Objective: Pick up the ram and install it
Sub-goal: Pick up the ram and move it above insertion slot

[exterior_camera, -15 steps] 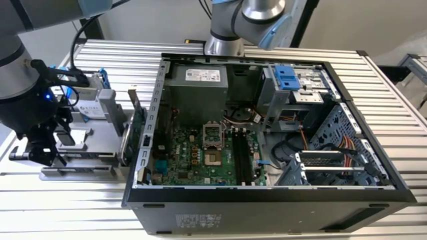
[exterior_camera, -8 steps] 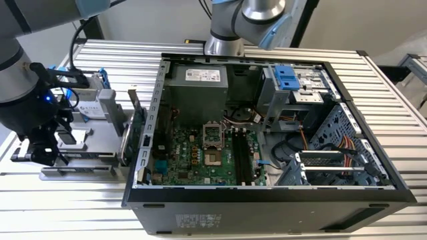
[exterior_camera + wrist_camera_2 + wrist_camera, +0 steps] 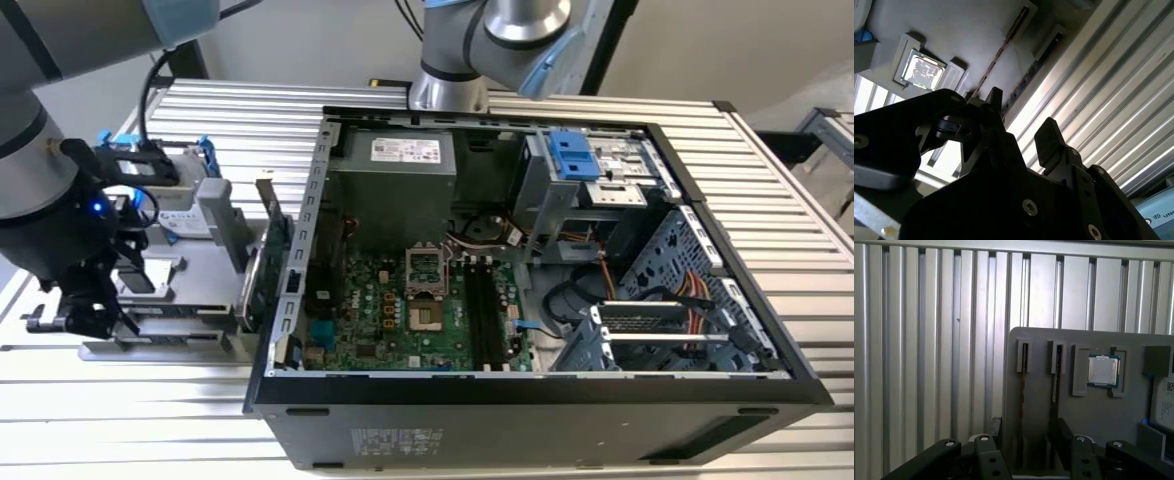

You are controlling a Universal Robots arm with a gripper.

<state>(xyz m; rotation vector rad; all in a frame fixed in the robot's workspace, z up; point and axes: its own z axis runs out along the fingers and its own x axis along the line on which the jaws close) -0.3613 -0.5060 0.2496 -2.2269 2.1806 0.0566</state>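
The jaws stand apart with nothing between them, poised over a gray holder (image 3: 1094, 415) that sits on the ribbed counter (image 3: 914, 340). Just ahead of the jaws, the ram (image 3: 1022, 390) stands on edge in a narrow slot, likely so its long sides can be pinched from above. A second stick (image 3: 1055, 380) stands beside it, and a square processor chip (image 3: 1102, 371) rests in a recess farther off. The open computer case (image 3: 534, 400) waits well beyond the jaws.

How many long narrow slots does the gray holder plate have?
2 slots, side by side on the gray holder plate: one farther from the processor chip, one nearer it; the gripper may hide more.
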